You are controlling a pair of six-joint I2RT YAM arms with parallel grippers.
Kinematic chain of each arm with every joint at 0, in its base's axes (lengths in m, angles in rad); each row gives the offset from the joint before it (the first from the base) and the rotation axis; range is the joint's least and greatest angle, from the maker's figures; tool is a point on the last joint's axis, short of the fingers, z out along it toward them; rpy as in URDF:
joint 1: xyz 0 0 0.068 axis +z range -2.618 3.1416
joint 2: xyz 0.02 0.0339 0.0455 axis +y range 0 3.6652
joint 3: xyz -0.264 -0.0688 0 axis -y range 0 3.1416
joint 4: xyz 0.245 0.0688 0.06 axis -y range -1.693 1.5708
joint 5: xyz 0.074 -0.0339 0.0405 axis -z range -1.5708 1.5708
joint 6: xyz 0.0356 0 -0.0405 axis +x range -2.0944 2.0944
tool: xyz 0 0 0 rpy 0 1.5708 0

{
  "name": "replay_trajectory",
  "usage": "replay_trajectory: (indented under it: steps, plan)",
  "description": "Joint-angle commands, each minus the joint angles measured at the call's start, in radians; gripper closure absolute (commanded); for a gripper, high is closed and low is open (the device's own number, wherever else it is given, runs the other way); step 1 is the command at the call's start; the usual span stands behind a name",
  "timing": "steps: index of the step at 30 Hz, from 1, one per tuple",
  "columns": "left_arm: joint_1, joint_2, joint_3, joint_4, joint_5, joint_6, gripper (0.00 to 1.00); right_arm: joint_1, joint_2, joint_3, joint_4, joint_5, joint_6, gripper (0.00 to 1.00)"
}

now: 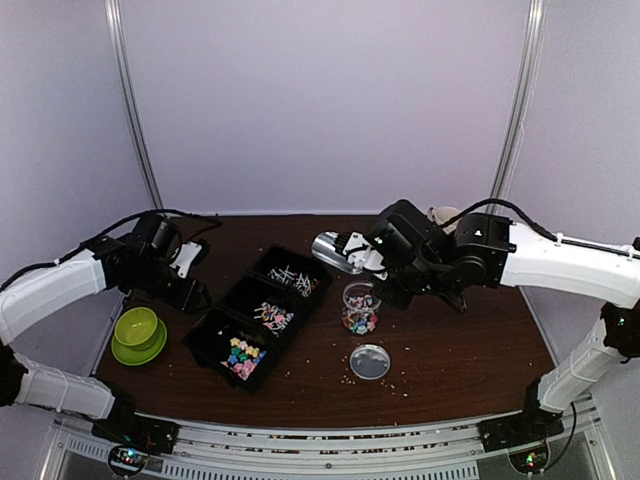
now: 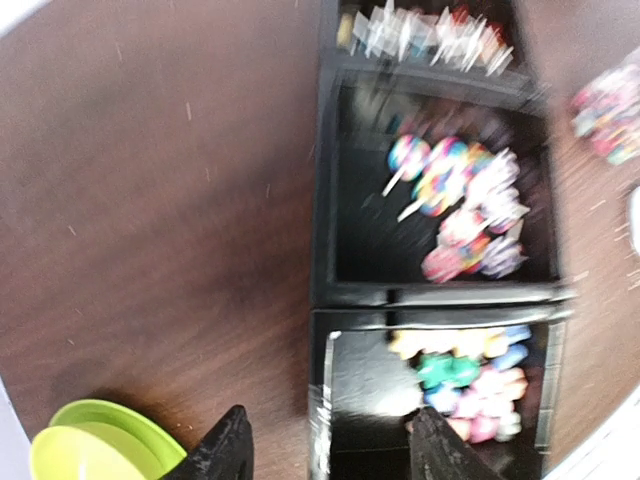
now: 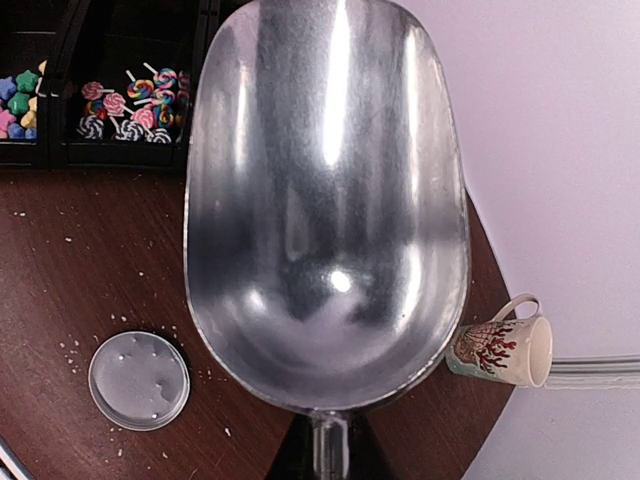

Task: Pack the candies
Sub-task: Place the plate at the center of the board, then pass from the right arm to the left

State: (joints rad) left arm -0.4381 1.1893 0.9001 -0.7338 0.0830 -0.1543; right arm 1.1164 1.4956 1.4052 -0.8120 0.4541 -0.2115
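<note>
A: Candies (image 1: pixel 243 355), where are they?
B: Sorted in a black tray's (image 2: pixel 322 200) three bins. More sit in the jar (image 1: pixel 360 308) beside it, with its lid (image 1: pixel 370 361) lying near on the table.
A: Left gripper (image 2: pixel 330 452)?
B: Jaws apart, empty, above the tray's edge near the green bowls (image 1: pixel 138 335).
A: Right gripper (image 3: pixel 328 455)?
B: Clamped on an empty scoop (image 3: pixel 325 200), raised near the jar.

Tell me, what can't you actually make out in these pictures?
Jar: missing from the right wrist view, where the scoop fills the frame; a blur at the left wrist view's right edge.
Mug: top view, mostly behind the right arm.
Wrapped candies: left wrist view, blurred, cut by the top edge.
Green bowls: left wrist view, cut by the bottom edge.
</note>
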Motion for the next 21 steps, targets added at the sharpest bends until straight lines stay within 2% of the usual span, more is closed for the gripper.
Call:
replay_trajectory:
  steps: [1, 6, 12, 21]
  plan:
    - [0.0, -0.136, 0.064, 0.064, 0.098, -0.021, 0.42, 0.028, -0.06, -0.07, 0.192, -0.023, -0.073, 1.0]
    - [-0.078, -0.189, 0.127, 0.113, 0.193, -0.063, 0.4, 0.098, -0.075, -0.155, 0.35, -0.028, -0.14, 1.0]
    - [-0.189, -0.148, 0.182, 0.188, 0.268, -0.127, 0.39, 0.151, -0.12, -0.275, 0.564, -0.079, -0.176, 1.0]
    - [-0.285, -0.053, 0.225, 0.265, 0.344, -0.174, 0.38, 0.178, -0.178, -0.359, 0.686, -0.134, -0.199, 1.0]
